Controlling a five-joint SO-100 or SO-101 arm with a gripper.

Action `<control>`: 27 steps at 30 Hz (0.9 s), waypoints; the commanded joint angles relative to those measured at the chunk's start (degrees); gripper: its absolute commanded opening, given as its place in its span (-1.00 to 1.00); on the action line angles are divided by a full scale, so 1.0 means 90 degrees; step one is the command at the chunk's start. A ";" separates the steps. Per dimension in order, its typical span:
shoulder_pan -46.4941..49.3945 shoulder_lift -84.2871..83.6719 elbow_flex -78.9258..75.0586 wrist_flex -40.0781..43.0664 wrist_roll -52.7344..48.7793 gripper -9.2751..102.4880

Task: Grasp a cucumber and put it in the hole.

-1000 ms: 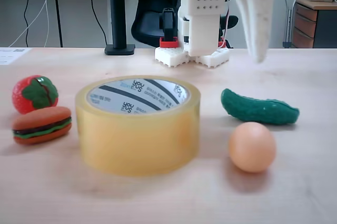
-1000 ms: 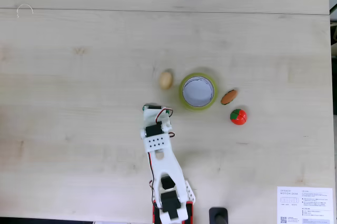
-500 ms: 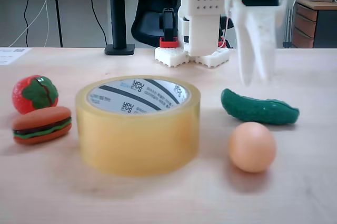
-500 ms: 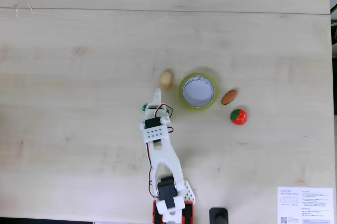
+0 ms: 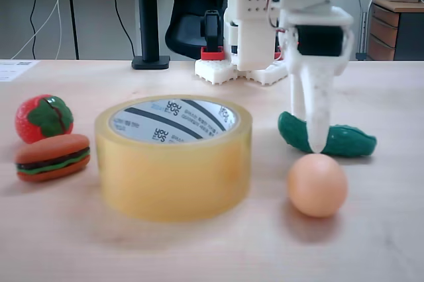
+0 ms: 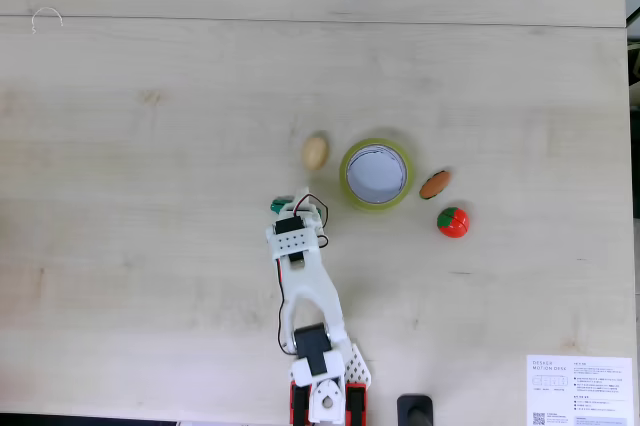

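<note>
Along the desk (image 5: 59,229) in the low fixed view, a strawberry (image 5: 44,118) and a burger toy (image 5: 52,157) are sitting at the left, then the tape roll with its hole (image 5: 173,120), then the cucumber (image 5: 344,140) lying behind an egg (image 5: 317,185). The jaws (image 5: 317,138) are hanging over its left half; whether they are apart I cannot tell. It looks light, bumpy and stiff, so gripping across its middle is probably safest

Dark green cucumber (image 5: 348,141), translucent yellow tape roll (image 5: 173,163), black-striped white core (image 5: 173,120), white end effector (image 5: 317,143)
</note>
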 commanded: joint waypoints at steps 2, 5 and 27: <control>-0.0010 -0.0215 -0.0459 0.0000 0.0010 -0.13; -0.0010 -0.0439 -0.0654 0.0000 0.0049 -0.21; -0.0010 -0.1367 -0.1416 0.0010 0.0049 -0.70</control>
